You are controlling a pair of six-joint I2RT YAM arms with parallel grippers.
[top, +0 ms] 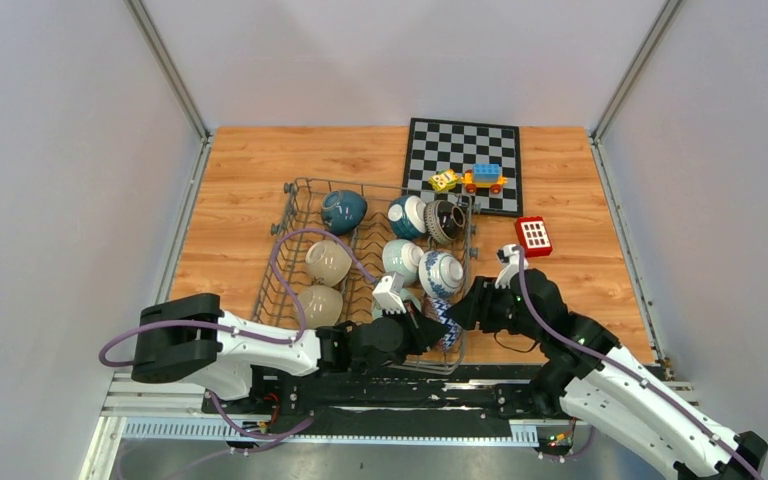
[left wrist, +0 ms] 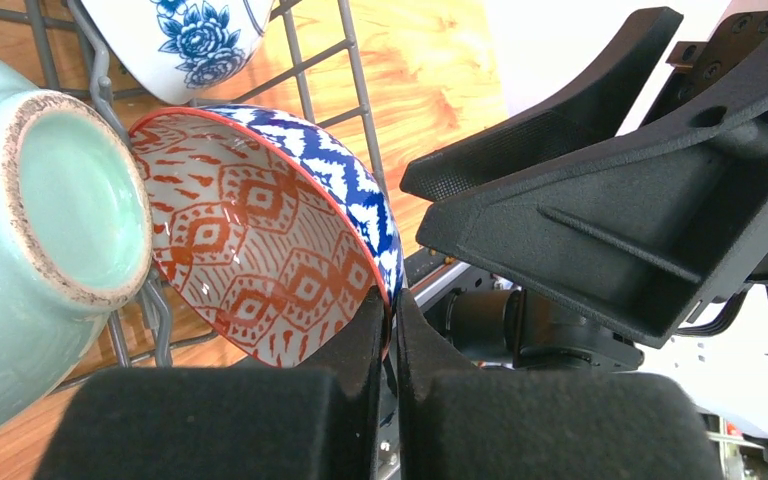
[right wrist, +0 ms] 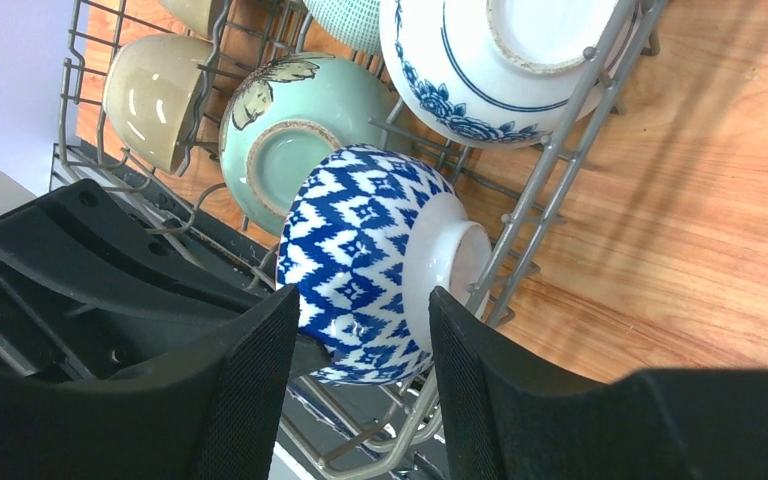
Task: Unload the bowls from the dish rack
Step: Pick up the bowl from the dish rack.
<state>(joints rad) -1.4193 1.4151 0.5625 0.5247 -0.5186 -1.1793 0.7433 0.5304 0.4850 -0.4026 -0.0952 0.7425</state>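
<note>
The dish rack holds several bowls. At its near right corner a bowl with a blue-and-white zigzag outside and a red-patterned inside stands on edge. My left gripper is shut on its rim, one finger inside and one outside. From above, that gripper reaches in from the left. My right gripper is open and just short of the same bowl's outside. It comes in from the right over the rack's wire wall. A celadon bowl leans right beside the held one.
Other bowls in the rack: teal, two beige, blue floral, dark striped. A chessboard with toy blocks lies behind the rack. A red block sits right of it, on the wooden table.
</note>
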